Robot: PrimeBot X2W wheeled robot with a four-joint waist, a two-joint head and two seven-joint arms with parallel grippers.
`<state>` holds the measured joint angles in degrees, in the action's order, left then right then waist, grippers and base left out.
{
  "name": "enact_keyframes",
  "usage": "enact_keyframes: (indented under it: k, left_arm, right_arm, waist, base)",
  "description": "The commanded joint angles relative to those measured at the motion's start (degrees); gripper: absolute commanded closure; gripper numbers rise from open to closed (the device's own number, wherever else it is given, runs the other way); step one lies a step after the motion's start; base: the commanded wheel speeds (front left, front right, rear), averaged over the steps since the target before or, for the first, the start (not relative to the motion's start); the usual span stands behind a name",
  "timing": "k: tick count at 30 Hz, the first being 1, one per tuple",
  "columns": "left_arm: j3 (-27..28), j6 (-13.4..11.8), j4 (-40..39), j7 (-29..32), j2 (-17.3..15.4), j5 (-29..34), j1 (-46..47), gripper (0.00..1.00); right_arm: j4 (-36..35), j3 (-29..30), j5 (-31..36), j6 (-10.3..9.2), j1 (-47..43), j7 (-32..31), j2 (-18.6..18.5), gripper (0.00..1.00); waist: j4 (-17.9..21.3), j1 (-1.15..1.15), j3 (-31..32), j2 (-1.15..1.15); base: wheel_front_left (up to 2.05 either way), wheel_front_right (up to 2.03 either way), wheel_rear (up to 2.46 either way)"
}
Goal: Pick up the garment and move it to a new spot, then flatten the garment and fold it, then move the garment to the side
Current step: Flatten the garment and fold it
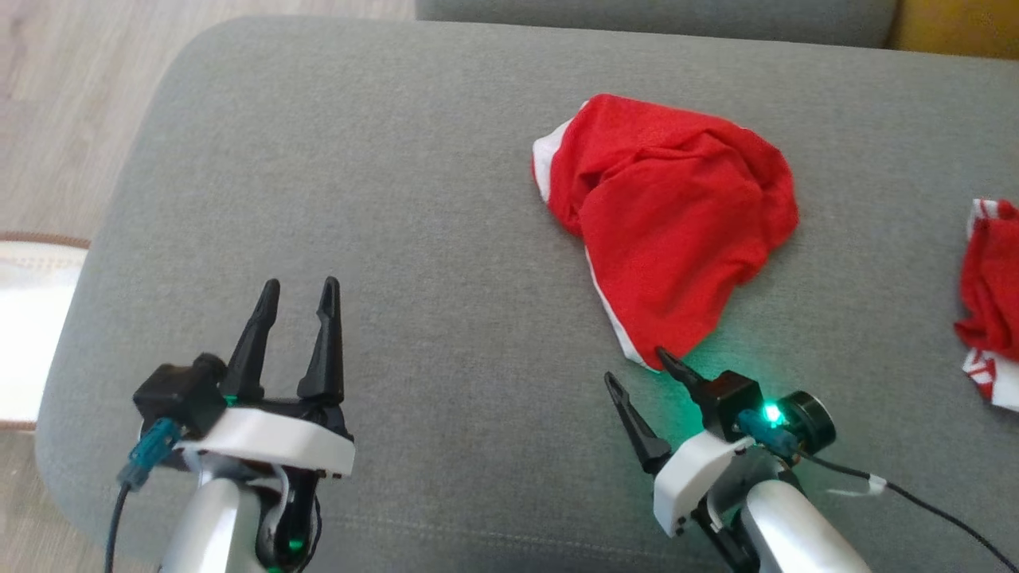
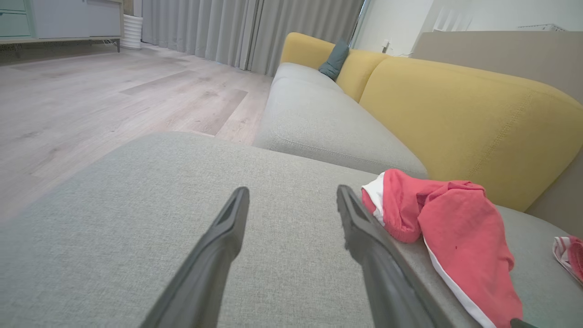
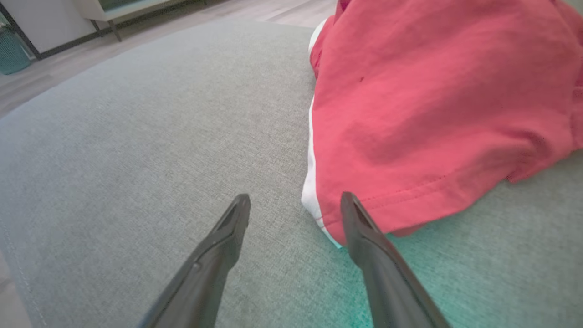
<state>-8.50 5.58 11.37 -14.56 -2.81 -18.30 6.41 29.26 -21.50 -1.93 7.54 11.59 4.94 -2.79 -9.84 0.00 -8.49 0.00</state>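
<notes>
Right wrist view: the right gripper is seen with its two dark fingers spread apart and nothing held between them. It is held low over the grey seat cushion, and one finger tip is placed at the near corner of the red garment, where the white trim ends. Whether the tip touches the cloth cannot be told. This corner is probably chosen because it lies flat and free at the edge, so it can be pinched without the bulk being gathered.

In the head view the left gripper is held well apart from the garment, also released and empty, over a bare part of the cushion. It is judged to be waiting there, perhaps for help with the flattening.

The garment is lying crumpled in a heap on the cushion, toward its back, and is not yet lifted. A second red and white cloth is seen at the right edge, apart from it. Behind the seat a yellow backrest is shown in the left wrist view.
</notes>
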Motion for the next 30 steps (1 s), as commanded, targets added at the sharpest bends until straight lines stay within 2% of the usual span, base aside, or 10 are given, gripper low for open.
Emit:
enact_keyframes:
  k: [1, 17, 18, 19, 20, 24, 30]
  left_arm:
    - [1.84, 0.09, -1.55, -0.43, -0.13, 0.09, 2.59, 0.0]
    - [-0.3, -0.41, -1.32, -0.43, -0.08, -2.08, 3.69, 0.0]
    - [-0.27, -0.46, -1.32, -0.43, -0.08, -2.07, 3.62, 0.0]
    - [-0.2, -0.51, -1.32, -0.43, -0.08, -2.04, 3.55, 0.0]
    - [-0.05, -0.58, -1.29, -0.43, -0.08, -1.99, 3.46, 0.0]
    - [0.38, -0.64, -1.15, -0.44, -0.08, -1.84, 3.37, 0.0]
    - [0.11, -0.48, -1.23, -0.44, -0.07, -1.75, 3.47, 0.0]
  right_arm:
    - [-1.03, -0.79, 0.46, -0.05, 2.01, 0.13, -0.09, 0.0]
    - [8.6, 3.63, 6.11, -0.05, 6.73, -0.91, -0.09, 0.0]
    - [9.03, 3.83, 6.34, -0.05, 6.87, -1.09, -0.09, 0.22]
    - [9.37, 4.07, 6.64, -0.05, 7.02, -1.17, -0.09, 0.97]
    - [9.66, 4.28, 6.93, -0.05, 7.15, -1.21, -0.09, 1.0]
    - [10.03, 6.11, 8.54, -0.05, 7.52, -0.97, -0.09, 1.0]
    - [6.87, 12.66, 9.06, -0.05, 7.39, 0.4, -1.09, 1.0]
  waist:
    - [-0.59, 0.0, -0.43, 0.0]
    - [-4.14, 0.0, -2.09, 0.0]
    - [-4.12, 0.0, -2.06, 0.0]
    - [-4.02, 0.0, -2.01, 0.0]
    - [-3.81, 0.0, -1.91, 0.0]
    - [-2.22, 0.0, -1.44, 0.0]
    - [1.66, 0.0, -0.59, 0.0]
  base:
    - [0.0, 0.0, 0.0]
    - [0.0, 0.0, 0.0]
    - [0.0, 0.0, 0.0]
    - [0.0, 0.0, 0.0]
    - [0.0, 0.0, 0.0]
    - [0.0, 0.0, 0.0]
    - [0.0, 0.0, 0.0]
